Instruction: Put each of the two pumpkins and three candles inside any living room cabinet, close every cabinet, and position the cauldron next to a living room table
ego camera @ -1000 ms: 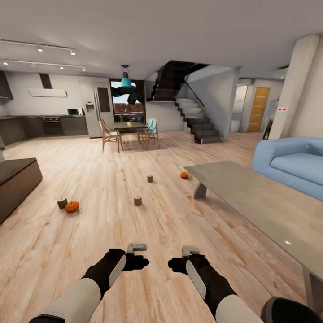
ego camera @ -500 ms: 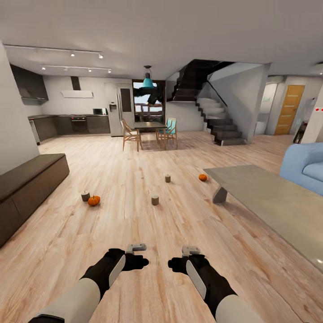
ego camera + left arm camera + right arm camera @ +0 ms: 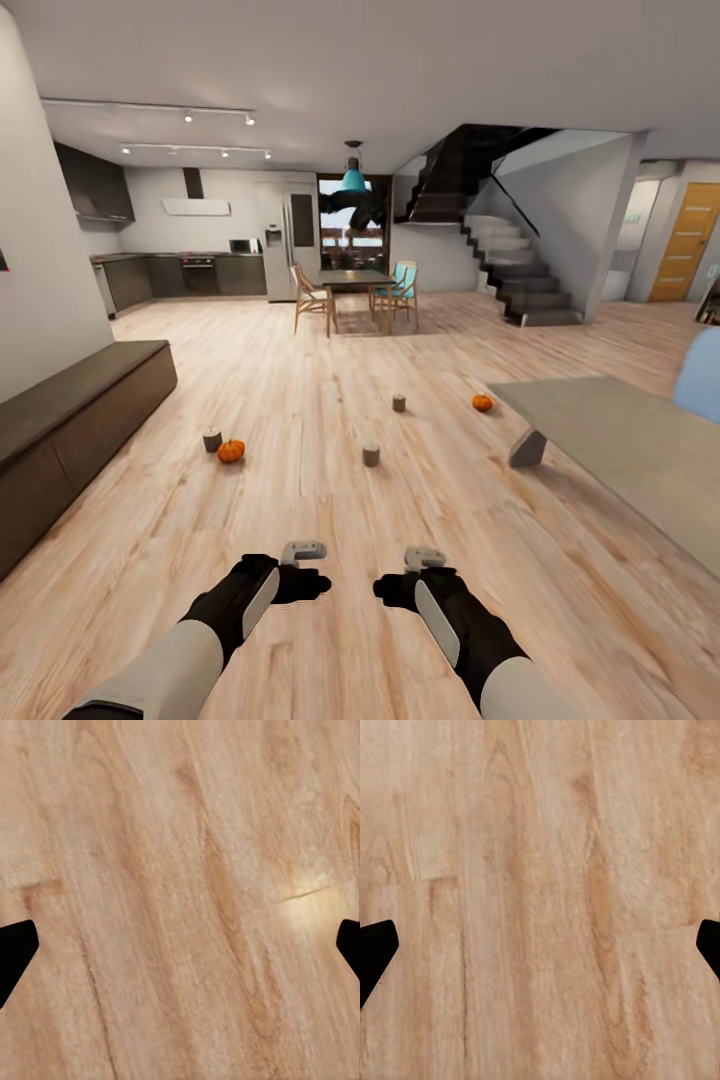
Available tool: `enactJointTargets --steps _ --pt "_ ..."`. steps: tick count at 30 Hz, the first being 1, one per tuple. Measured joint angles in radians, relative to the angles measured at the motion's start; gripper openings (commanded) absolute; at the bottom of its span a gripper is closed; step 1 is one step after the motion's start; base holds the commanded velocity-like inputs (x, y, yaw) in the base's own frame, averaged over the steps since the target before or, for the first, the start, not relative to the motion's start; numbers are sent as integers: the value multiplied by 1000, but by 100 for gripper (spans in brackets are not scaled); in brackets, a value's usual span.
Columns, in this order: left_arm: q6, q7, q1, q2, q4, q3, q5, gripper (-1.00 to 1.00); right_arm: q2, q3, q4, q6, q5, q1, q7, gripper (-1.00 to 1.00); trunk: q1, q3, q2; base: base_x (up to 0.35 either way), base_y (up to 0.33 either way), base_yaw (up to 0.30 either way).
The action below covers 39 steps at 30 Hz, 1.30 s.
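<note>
Two orange pumpkins lie on the wooden floor, one [image 3: 231,451] at the left beside a candle [image 3: 211,440], the other [image 3: 482,403] near the corner of the grey table [image 3: 630,450]. Two more candles [image 3: 371,455] [image 3: 399,403] stand between them. The long, low, dark brown cabinet [image 3: 70,420] runs along the left wall with its fronts shut. The cauldron is out of view. My left gripper [image 3: 303,568] [image 3: 180,945] and right gripper [image 3: 412,572] [image 3: 540,945] hang low in front of me, both open over bare floor with nothing between the fingers, well short of the candles.
A dining table with chairs [image 3: 355,285] stands far ahead, with a kitchen [image 3: 190,275] behind it on the left and a dark staircase [image 3: 520,270] on the right. A blue sofa [image 3: 705,375] shows at the right edge. A white wall [image 3: 30,250] rises above the cabinet.
The camera has turned left: the whole scene slid right in the picture, more of the cabinet came into view and most of the sofa left it. Arms and grippers hold the same pose.
</note>
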Motion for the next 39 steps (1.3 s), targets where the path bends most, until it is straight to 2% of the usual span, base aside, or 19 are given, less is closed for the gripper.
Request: enactJointTargets --steps 11,39 --pt "-1 0 0 0 0 0 0 100 0 0 3 2 -7 0 1 100 0 -17 0 303 135 2" --pt "-4 1 0 -1 1 0 0 100 0 2 9 5 -12 0 3 100 0 -63 0 315 5 0"
